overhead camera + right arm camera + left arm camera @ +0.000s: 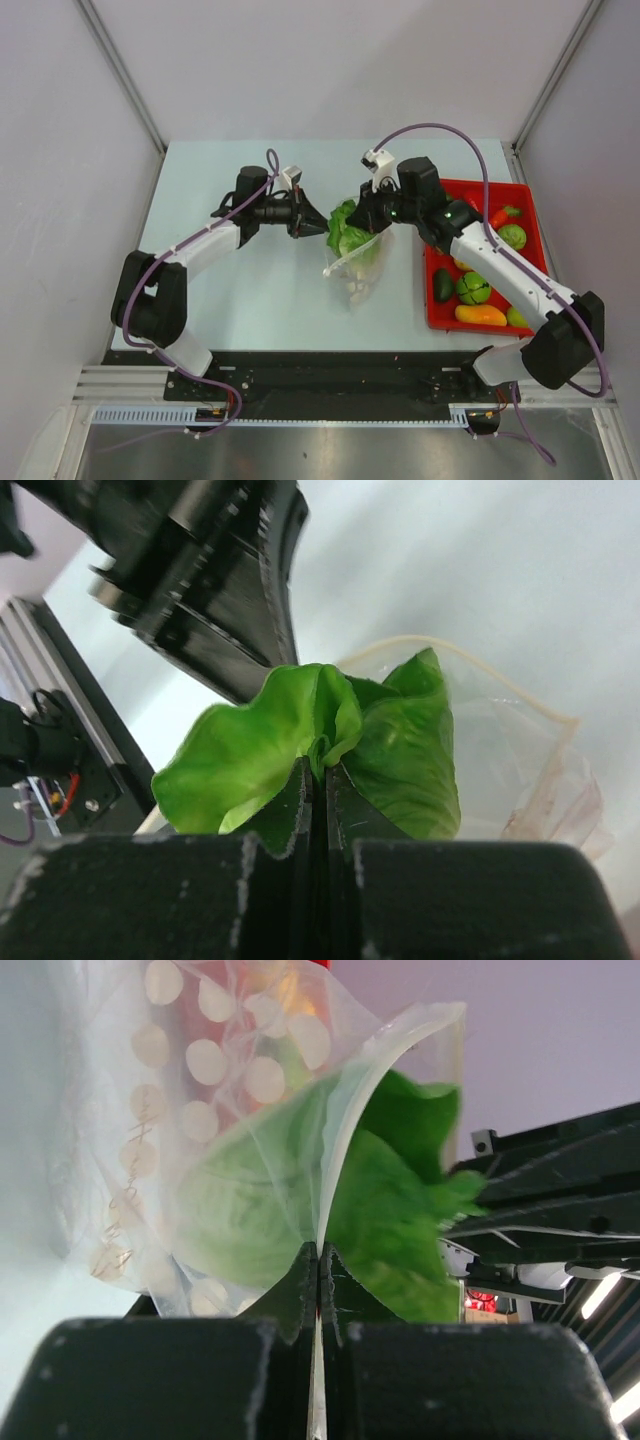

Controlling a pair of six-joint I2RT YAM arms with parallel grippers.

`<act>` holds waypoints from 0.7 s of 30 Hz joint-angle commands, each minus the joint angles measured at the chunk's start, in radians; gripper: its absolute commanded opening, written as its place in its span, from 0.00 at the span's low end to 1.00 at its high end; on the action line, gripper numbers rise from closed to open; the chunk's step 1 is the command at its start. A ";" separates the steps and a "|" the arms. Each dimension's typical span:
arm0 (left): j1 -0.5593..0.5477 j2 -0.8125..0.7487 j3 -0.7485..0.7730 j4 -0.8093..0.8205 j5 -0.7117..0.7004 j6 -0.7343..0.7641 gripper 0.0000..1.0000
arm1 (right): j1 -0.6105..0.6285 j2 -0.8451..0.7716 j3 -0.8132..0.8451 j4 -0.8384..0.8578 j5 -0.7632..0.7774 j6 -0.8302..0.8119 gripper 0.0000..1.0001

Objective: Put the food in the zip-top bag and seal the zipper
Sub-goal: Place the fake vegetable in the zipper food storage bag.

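Note:
My left gripper [318, 222] is shut on the rim of the clear dotted zip-top bag [355, 270] and holds its mouth up; the wrist view shows the bag [200, 1110] pinched between my jaws. My right gripper [362, 218] is shut on the green lettuce [347, 230] and holds it at the bag's mouth, partly inside. The lettuce [300, 750] fills the right wrist view, with the bag's pale zipper rim [480, 675] behind it. The lettuce [390, 1200] also shows in the left wrist view, part of it behind the plastic.
A red tray [435, 310] on the right holds several toy fruits and vegetables, among them a green round one [473, 288] and a yellow-orange one [480, 315]. The right arm crosses over the tray. Grey walls close the table's sides and back.

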 commanded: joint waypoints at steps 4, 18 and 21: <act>0.002 -0.046 0.046 -0.040 0.002 0.064 0.00 | 0.014 0.038 -0.021 -0.049 -0.003 -0.112 0.00; 0.001 -0.106 0.149 -0.291 -0.052 0.278 0.00 | 0.076 0.066 -0.024 -0.239 0.005 -0.273 0.18; 0.001 -0.121 0.140 -0.325 -0.056 0.306 0.00 | 0.071 0.069 -0.024 -0.214 -0.004 -0.258 0.28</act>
